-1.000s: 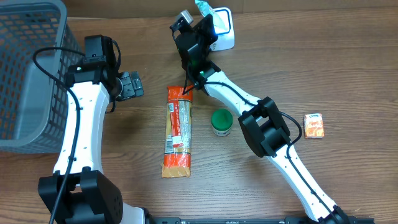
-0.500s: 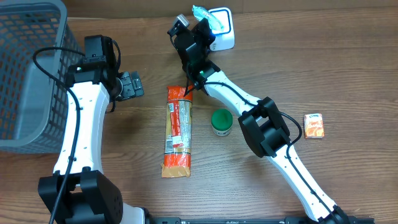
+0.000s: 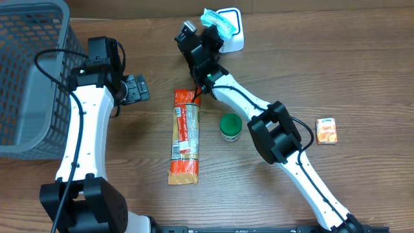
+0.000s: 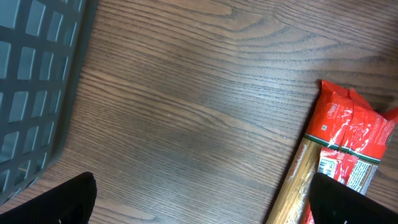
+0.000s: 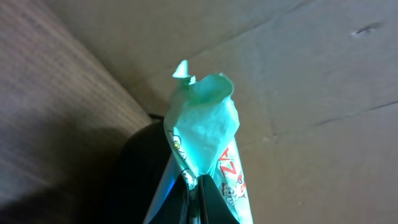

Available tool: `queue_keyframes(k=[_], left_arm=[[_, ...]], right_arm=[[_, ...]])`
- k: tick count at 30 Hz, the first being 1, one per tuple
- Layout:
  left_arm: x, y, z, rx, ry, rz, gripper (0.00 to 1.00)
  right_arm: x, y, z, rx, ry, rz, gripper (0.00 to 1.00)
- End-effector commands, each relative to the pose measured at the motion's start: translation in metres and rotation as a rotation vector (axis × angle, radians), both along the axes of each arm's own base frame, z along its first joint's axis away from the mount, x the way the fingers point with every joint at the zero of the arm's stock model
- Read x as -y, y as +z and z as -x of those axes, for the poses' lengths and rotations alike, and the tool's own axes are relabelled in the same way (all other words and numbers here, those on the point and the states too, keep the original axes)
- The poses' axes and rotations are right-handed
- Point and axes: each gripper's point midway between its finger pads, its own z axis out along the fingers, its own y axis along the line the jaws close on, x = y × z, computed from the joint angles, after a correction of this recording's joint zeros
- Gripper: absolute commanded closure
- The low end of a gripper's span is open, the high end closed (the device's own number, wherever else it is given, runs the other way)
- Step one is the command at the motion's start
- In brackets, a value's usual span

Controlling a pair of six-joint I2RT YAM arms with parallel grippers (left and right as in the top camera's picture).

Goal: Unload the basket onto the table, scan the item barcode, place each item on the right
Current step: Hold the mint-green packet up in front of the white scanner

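My right gripper (image 3: 208,27) is shut on a small teal snack packet (image 3: 217,19), holding it just over the white barcode scanner (image 3: 235,32) at the back of the table. In the right wrist view the crumpled teal packet (image 5: 203,118) sticks up from between the shut fingers (image 5: 211,202), with red lettering on its side. My left gripper (image 3: 138,88) hangs open over bare wood, left of the long orange pasta packet (image 3: 184,136). The left wrist view shows both fingertips (image 4: 69,200) wide apart with nothing between them, and the pasta packet (image 4: 339,155) at the right.
A grey plastic basket (image 3: 26,71) stands at the far left, and its wall (image 4: 31,81) fills the left of the left wrist view. A green-lidded jar (image 3: 230,127) sits right of the pasta. A small orange box (image 3: 327,131) lies at the right.
My right gripper has turned a little to the left, bringing the teal packet lower over the scanner. The left arm has not moved.
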Motion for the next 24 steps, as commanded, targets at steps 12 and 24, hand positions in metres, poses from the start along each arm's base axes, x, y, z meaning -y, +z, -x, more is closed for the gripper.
queue_keyframes(k=[12, 24], left_arm=[[-0.0022, -0.0024, 0.0016, -0.009, -0.003, -0.007, 0.00], [-0.0022, -0.0024, 0.0016, -0.009, -0.003, -0.007, 0.00]], right_arm=[[-0.0002, -0.0021, -0.0009, -0.004, 0.001, -0.024, 0.96], [0.0084, 0.0010, 0.0021, 0.011, -0.055, -0.006, 0.96]])
